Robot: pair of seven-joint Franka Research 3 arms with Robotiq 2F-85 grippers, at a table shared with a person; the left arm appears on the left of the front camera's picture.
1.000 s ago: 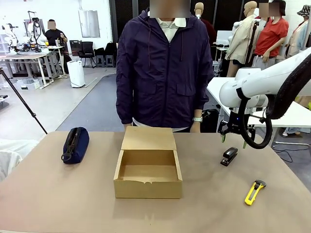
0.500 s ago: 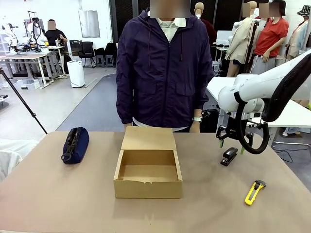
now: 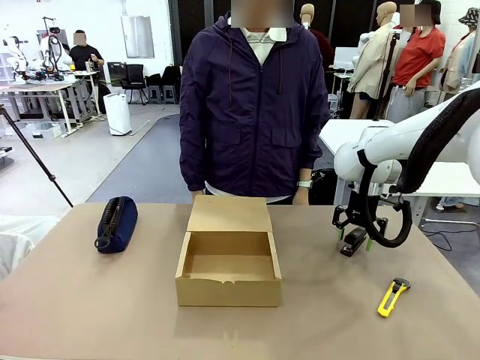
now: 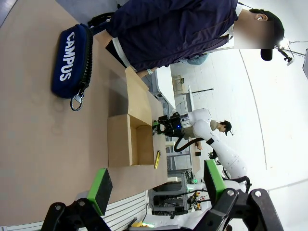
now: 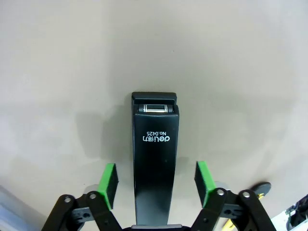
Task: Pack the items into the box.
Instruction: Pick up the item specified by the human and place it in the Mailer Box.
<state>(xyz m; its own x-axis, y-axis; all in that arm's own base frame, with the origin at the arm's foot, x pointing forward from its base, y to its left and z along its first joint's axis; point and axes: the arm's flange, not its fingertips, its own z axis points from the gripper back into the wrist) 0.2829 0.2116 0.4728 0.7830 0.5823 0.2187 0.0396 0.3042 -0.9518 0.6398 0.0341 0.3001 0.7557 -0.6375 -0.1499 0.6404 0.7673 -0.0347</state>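
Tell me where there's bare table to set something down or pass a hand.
Widest bare stretch: near table edge in front of pouch and box. Also free: the gap between pouch and box, and between box and stapler. The box holds nothing. Crowded: the right side, right gripper straddling the stapler, utility knife just nearer.

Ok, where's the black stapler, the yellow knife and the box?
black stapler (image 5: 155, 163): right wrist view, on its top cover.
yellow knife (image 3: 390, 298): front view, on its yellow handle.
box (image 3: 229, 291): front view, on its front wall.
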